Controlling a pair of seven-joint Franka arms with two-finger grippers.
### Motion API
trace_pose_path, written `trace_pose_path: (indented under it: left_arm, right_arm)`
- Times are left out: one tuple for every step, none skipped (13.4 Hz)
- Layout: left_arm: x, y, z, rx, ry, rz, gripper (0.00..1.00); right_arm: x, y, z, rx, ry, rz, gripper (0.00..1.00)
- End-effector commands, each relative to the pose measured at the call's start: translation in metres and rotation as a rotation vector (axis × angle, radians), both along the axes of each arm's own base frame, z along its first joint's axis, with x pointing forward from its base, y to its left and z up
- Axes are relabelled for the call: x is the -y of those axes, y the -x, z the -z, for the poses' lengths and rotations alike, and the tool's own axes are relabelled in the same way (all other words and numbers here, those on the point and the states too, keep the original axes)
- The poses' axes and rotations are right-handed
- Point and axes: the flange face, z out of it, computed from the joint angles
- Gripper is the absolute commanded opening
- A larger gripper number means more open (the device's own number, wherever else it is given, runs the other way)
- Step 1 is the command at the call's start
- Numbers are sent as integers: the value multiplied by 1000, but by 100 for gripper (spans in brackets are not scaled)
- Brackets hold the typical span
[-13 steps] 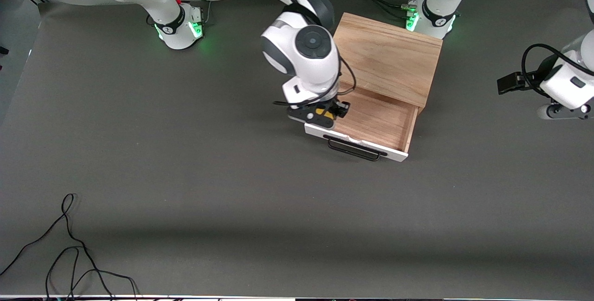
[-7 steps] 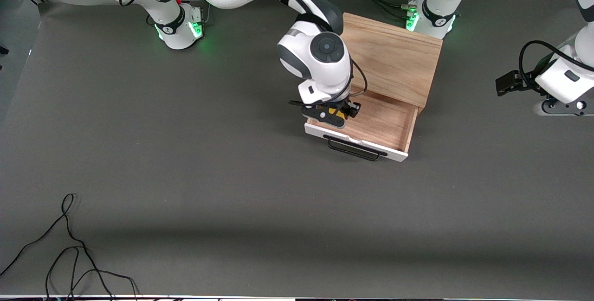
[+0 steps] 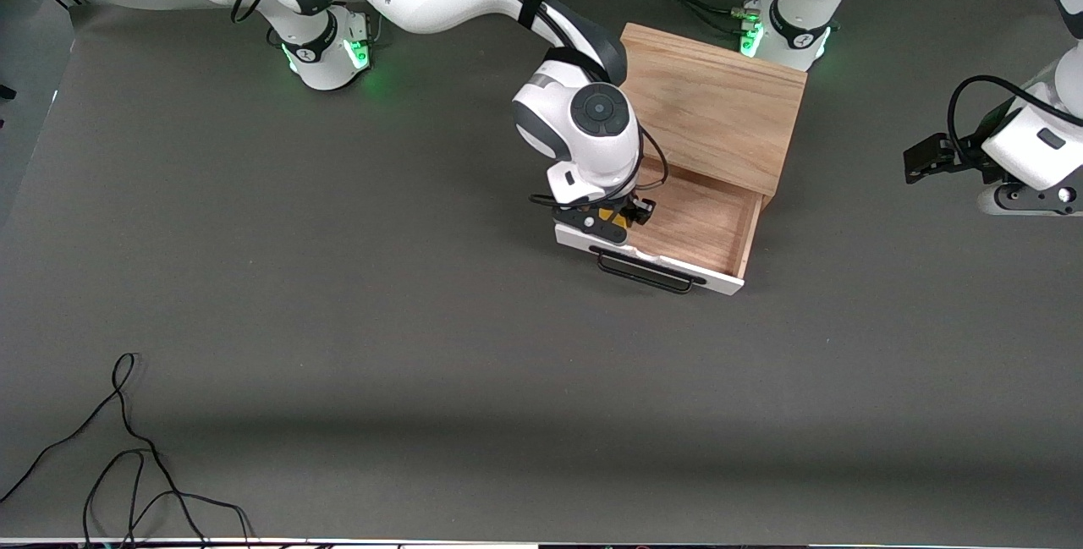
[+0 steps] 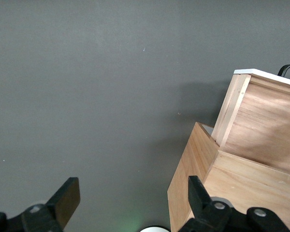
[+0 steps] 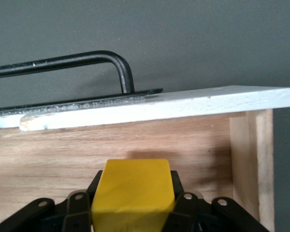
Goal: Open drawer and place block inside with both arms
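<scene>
**Block over the open drawer, waiting to be let go**

The right gripper (image 3: 611, 215) is low over the pulled-out drawer (image 3: 702, 223), at the corner toward the right arm's end of the table, just inside the white front panel. Pinched between its fingers is the yellow block (image 5: 133, 193). In the right wrist view the wood floor of the drawer lies directly below the cube, the white front edge and the black handle (image 5: 87, 65) just ahead of the fingertips, and a side wall close beside them.

The left gripper (image 4: 130, 203) hangs spread and empty off past the oak box (image 3: 711, 105), over bare table toward the left arm's end; that arm waits.

To my eye the step in hand is the release. Done well, it means sinking a touch more so the cube drops only a little, keeping the fingers off the front panel and the side wall, then opening straight and lifting vertically so nothing drags the block back out.
</scene>
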Motion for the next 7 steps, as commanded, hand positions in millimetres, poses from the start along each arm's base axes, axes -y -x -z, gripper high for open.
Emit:
trace_pose_path:
  left_arm:
    - [-3,-1,-13,30,17,18,100]
    - [0,-4,-15,34,23,26,100]
    - [6,-6,-16,36,26,38,100]
    - [8,-7,-18,41,27,40,100]
    - [9,-8,-17,40,30,42,100]
    - [6,-9,-18,46,32,37,100]
    - [9,-9,-20,51,32,42,100]
  right_arm:
    - [-5,-2,-5,9,-15,23,54]
    - [-5,-2,-6,10,-17,23,55]
    - [-5,-3,-11,11,-21,23,56]
    - [-5,-3,-14,12,-23,23,67]
    - [-5,-2,-18,12,-23,22,81]
    - [-4,-3,-21,14,-25,24,82]
    - [-4,-3,-25,17,-29,22,82]
